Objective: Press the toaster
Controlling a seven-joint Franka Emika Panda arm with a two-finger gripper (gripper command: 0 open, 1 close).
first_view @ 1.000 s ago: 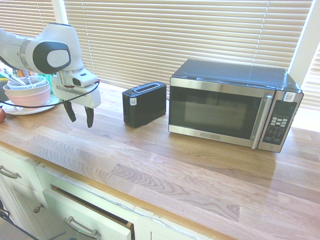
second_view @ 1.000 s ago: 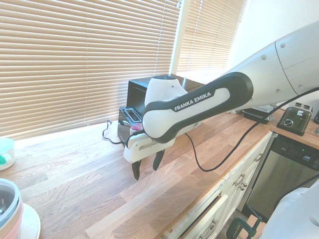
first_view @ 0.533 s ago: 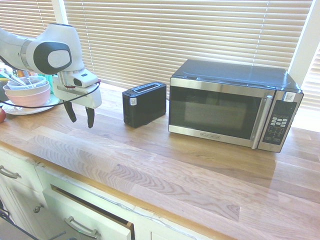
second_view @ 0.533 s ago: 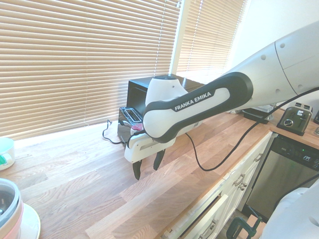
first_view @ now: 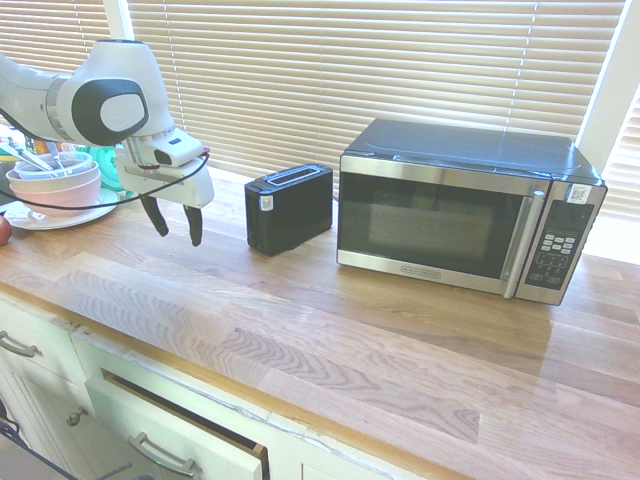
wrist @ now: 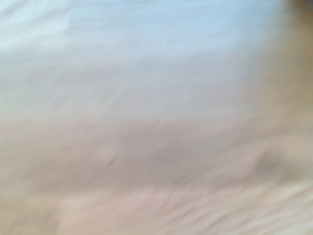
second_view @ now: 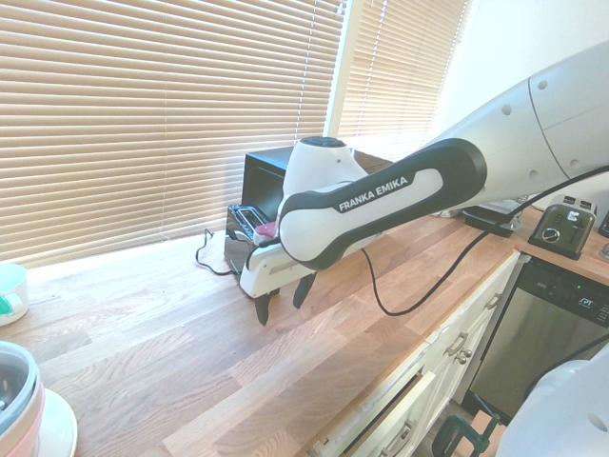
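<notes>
The toaster [first_view: 289, 208] is a small black box with a long top slot and a white sticker on its end face, standing on the wooden counter left of the microwave. In the second exterior view only part of the toaster [second_view: 245, 228] shows behind the arm. My gripper [first_view: 176, 226] hangs open and empty above the counter, to the left of the toaster and apart from it, fingers pointing down. From the other side the gripper [second_view: 283, 302] hovers in front of the toaster. The wrist view is a blur of wood.
A large silver-and-black microwave [first_view: 465, 209] stands right of the toaster. Stacked bowls on a plate [first_view: 55, 185] sit at the far left behind the arm. Window blinds run along the back. The counter's front edge [first_view: 200, 375] has drawers below.
The gripper has moved up a little and to the right, closer to the toaster. It stays open. The toaster has not moved.
</notes>
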